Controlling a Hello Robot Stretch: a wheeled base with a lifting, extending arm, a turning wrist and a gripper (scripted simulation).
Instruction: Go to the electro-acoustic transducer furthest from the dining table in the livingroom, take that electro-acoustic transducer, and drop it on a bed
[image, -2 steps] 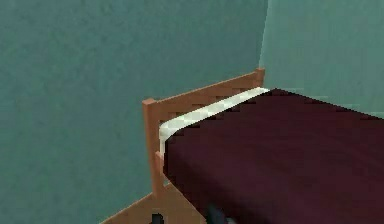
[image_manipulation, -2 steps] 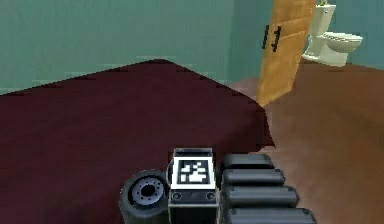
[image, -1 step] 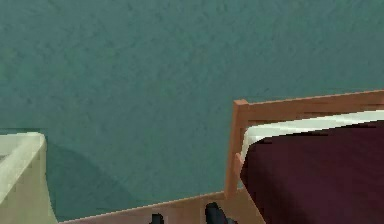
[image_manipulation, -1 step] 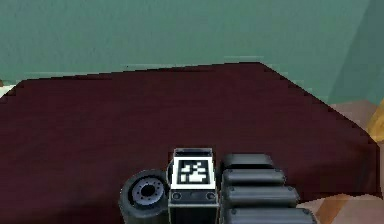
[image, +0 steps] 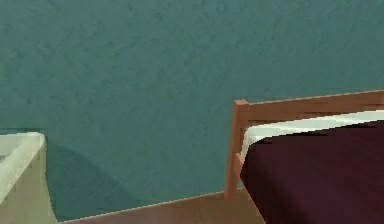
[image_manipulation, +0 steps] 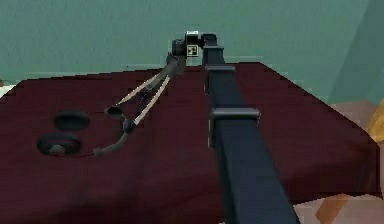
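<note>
While the arm (image_manipulation: 235, 130) stretches out across the bed (image_manipulation: 300, 130), its dark square bar runs from the bottom edge of the arm side view up toward the teal wall (image_manipulation: 90, 30). At its far end we've got the two small white squares (image_manipulation: 190, 42) with black marks. From there the end effector (image_manipulation: 122, 118) angles down toward the view's left, its two thin pale fingers slanting over the dark maroon cover.

And look what's lying there: what seems to be a pair of headphones (image_manipulation: 60, 146). Two dark round cups sit side by side on the cover near the view's left, and a dark curved band sweeps from them up to the fingertips. The headphones lie on the bed itself. Band and fingertips meet in the picture, but touching or merely close? Can't call it. Same for the grip: whether the end effector is grasping something or released, I cannot tell.

Over to the forward view. The teal wall (image: 150, 70) spans most of it, and the bed (image: 320, 180) comes in from the right with an orange-brown wooden frame (image: 238, 140). A white sheet (image: 300, 130) lies along its top edge, with the same maroon cover below. A cream upholstered piece (image: 20, 170) sits at the lower left, and a strip of reddish wooden floor (image: 170, 212) runs along the bottom between the two.
</note>
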